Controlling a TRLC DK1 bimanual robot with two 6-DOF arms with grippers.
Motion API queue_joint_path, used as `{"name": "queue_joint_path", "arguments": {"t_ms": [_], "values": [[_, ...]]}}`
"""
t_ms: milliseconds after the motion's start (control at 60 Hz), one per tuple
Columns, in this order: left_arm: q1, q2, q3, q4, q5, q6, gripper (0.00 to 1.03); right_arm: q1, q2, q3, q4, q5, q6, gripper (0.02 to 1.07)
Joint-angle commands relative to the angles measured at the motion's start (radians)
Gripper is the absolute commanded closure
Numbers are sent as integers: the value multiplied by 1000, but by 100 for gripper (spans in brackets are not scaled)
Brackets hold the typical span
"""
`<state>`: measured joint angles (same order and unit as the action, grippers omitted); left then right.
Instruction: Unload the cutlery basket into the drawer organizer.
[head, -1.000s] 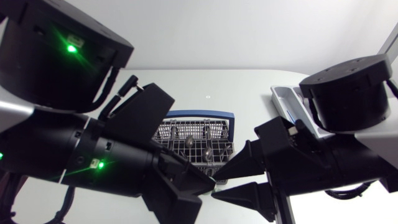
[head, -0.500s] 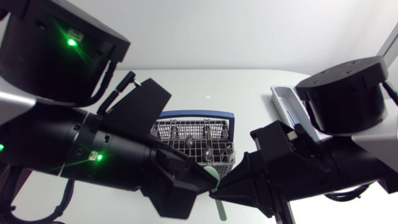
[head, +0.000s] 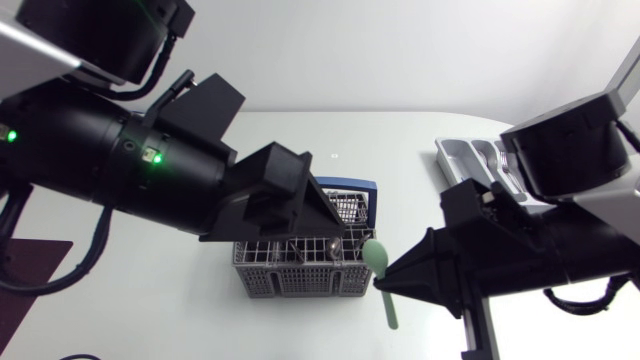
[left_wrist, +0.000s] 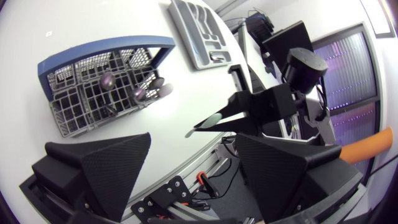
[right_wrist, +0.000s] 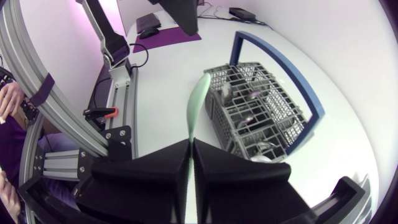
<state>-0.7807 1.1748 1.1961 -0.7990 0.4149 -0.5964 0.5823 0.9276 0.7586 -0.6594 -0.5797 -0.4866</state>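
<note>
Left pincer: the left pincer (left_wrist: 193, 135) is wide open and holds nothing. In the head view it hangs over the cutlery basket and hides the basket's back part.
Right pincer: the right pincer (right_wrist: 191, 146) has its two fingers pressed together on the handle of the green spoon, so the spoon is clamped from both sides.
Green spoon: the green spoon (right_wrist: 198, 106) is pale green and stands out ahead of the right fingertips, the bowl end just past them. In the head view it is in the air just beside the basket's corner that is nearest the right arm. I cannot tell if it touches the wire.
Cutlery basket: the cutlery basket (head: 290, 282) is of grey wire with a blue handle (right_wrist: 280, 68) and stands on the table between the two arms. It is upright.
Inside the basket: some metal cutlery pieces (left_wrist: 140, 93) stand in the compartments with their round ends up. I cannot tell their exact number.
Drawer organizer: the drawer organizer (head: 452, 160) is a grey tray with long compartments. It lies near the far edge of the table on the right arm's side, well apart from the basket, and the right arm covers part of it.
Table: the table (head: 400, 140) is white and smooth.
</note>
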Motion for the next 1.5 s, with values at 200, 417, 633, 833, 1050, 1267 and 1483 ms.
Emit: {"name": "queue_joint_path", "arguments": {"t_ms": [200, 417, 633, 833, 1050, 1267, 1483], "values": [[20, 59, 79, -118, -119, -48, 4, -271, -69, 18, -143, -16, -219, 101], [-42, 85, 131, -190, -260, -74, 5, -524, -69, 21, -201, -52, -412, 101], [-77, 144, 195, -249, -360, -94, 5, -848, 36, 39, -253, -138, -695, 102], [-103, 194, 240, -267, -415, -111, 5, -1064, 186, 99, -282, -181, -917, 102], [-109, 230, 255, -278, -446, -120, 5, -1237, 378, 193, -258, -183, -1104, 102], [-109, 258, 280, -286, -469, -135, 5, -1328, 521, 271, -177, -157, -1192, 102], [-109, 299, 313, -298, -495, -141, 5, -1368, 646, 332, -112, -92, -1285, 102]]}}
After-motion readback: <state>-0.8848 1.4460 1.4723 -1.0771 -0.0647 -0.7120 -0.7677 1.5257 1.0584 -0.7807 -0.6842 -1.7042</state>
